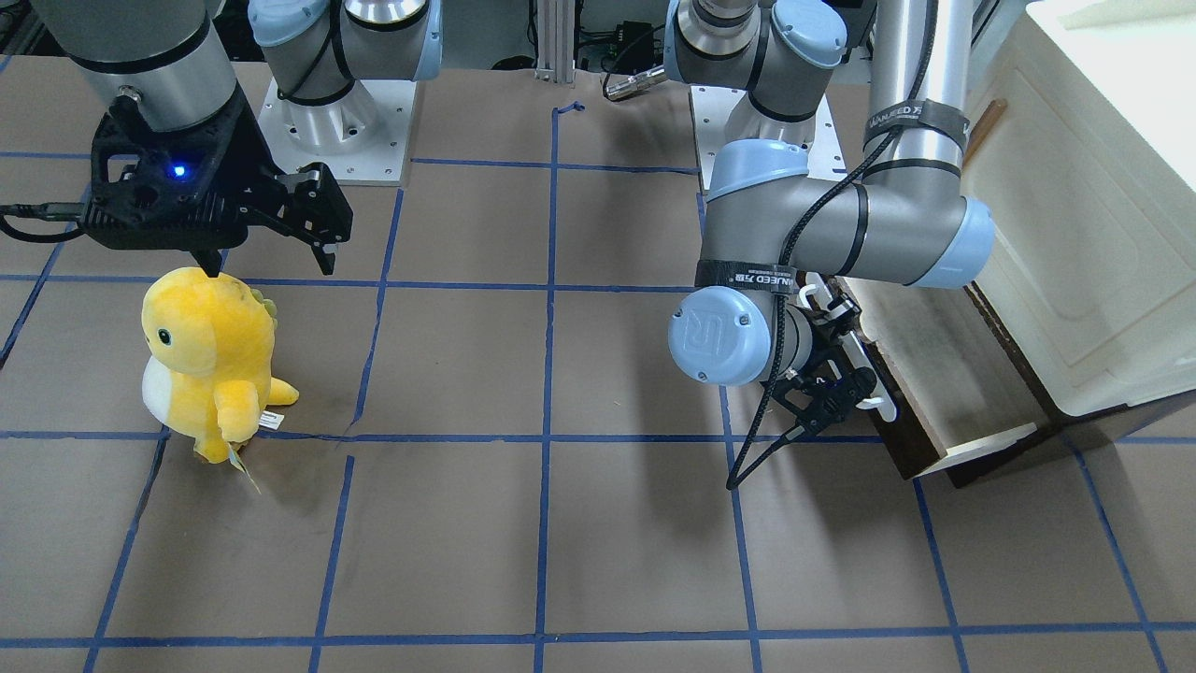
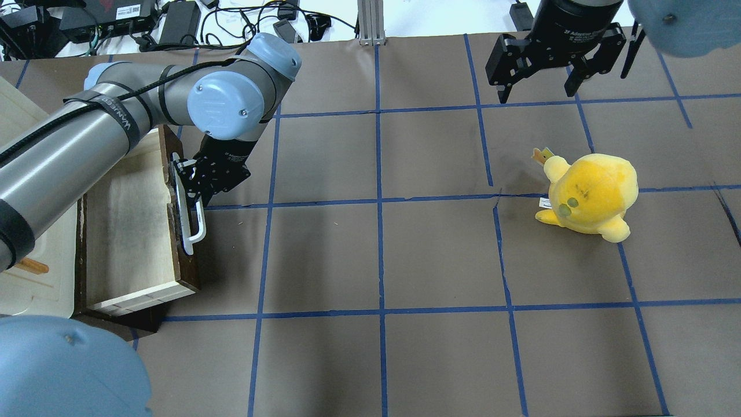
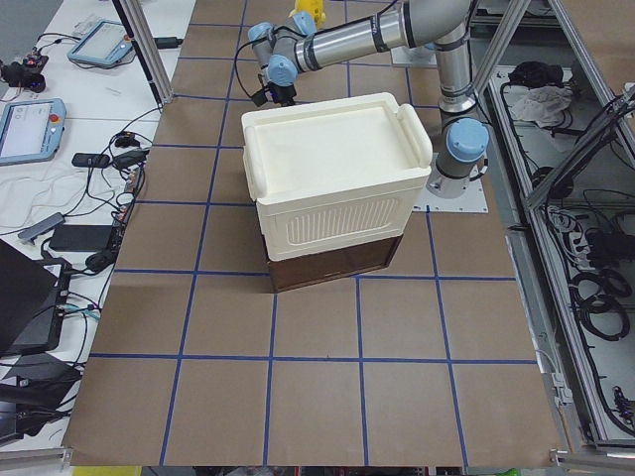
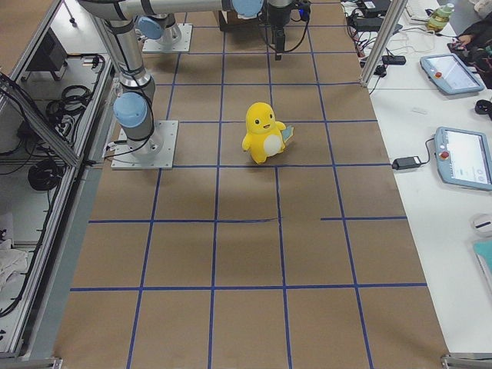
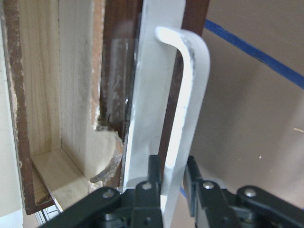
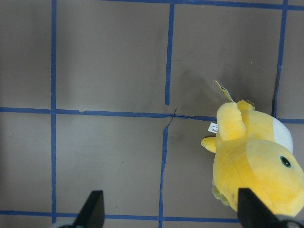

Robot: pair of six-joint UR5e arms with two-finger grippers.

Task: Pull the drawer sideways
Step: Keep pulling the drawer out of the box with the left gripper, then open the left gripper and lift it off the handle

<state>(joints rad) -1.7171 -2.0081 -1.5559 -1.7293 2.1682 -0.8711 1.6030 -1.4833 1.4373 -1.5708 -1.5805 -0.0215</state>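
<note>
1. Drawer. Dark brown front, pale wood floor and sides. Standing well out from the foot of the cabinet, floor open to view, resting on the bench.

2. Handle. Long white bar on the drawer front, on the side facing away from the cabinet.

3. Left pincer. Just beyond the drawer front from the cabinet, level with the handle. Closed round the bar, one finger on each side and both touching it, at the bar's end nearer the robot's base. Nothing else in its grip.

4. Right pincer. Far from the cabinet, across the bench. Spread wide, holding nothing, raised above the bench surface.

5. Plush. Yellow with a white belly, upright on the bench, well apart from the cabinet and near the right pincer but not touching it.
</note>
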